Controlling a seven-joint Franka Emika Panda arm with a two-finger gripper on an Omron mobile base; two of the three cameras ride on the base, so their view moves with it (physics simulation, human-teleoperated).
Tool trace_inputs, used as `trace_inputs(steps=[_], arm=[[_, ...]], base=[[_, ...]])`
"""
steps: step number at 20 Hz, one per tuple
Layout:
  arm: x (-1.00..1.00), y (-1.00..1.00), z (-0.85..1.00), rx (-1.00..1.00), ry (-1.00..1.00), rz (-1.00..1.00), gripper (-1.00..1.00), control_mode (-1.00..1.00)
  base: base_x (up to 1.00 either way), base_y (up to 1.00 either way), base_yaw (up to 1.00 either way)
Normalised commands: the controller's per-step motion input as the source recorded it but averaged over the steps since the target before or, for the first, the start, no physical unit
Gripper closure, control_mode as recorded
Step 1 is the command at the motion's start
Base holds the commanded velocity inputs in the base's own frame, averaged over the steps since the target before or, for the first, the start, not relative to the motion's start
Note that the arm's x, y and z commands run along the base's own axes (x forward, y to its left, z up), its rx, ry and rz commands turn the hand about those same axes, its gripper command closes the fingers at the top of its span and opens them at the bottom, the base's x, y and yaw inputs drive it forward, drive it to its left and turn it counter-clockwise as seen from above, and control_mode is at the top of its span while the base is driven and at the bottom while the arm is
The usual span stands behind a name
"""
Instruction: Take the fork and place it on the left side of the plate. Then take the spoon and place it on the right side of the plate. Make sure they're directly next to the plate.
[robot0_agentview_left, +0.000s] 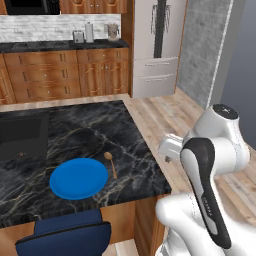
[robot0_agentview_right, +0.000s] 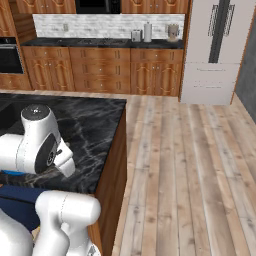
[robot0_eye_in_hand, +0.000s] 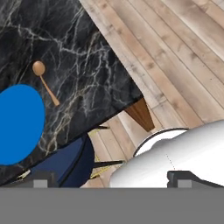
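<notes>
While the arm is folding back off the near right corner of the dark marble counter, the blue plate is lying near the counter's near edge, with a wooden spoon resting just beside its right rim, apart from it. No fork is standing out on the marble. The gripper is showing just two dark fingertips in the hand view, set wide apart, so it is open and empty. Reaching in blind is risking a knock to the spoon, or a snag on the blue stool.
</notes>
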Motion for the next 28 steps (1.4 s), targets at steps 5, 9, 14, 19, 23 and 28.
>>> trace_inputs(steps=[5, 9, 14, 19, 23, 28], arm=[[-0.09, 0.00, 0.00, -0.05, -0.04, -0.02, -1.00, -1.00], [0.00, 0.00, 0.00, -0.01, -0.06, 0.00, -1.00, -1.00], [0.00, 0.00, -0.05, 0.00, -0.06, 0.00, -1.00, -1.00], [0.00, 0.00, -0.05, 0.00, -0.06, 0.00, -1.00, -1.00], [-0.01, 0.00, -0.01, 0.00, -0.03, 0.00, -1.00, 1.00], [0.00, 0.00, 0.00, 0.00, 0.00, 0.00, -1.00, 1.00]], base=[[0.00, 0.00, 0.00], [0.00, 0.00, 0.00], [0.00, 0.00, 0.00], [0.00, 0.00, 0.00], [-0.17, -0.08, 0.00], [-0.57, -0.54, 0.00]])
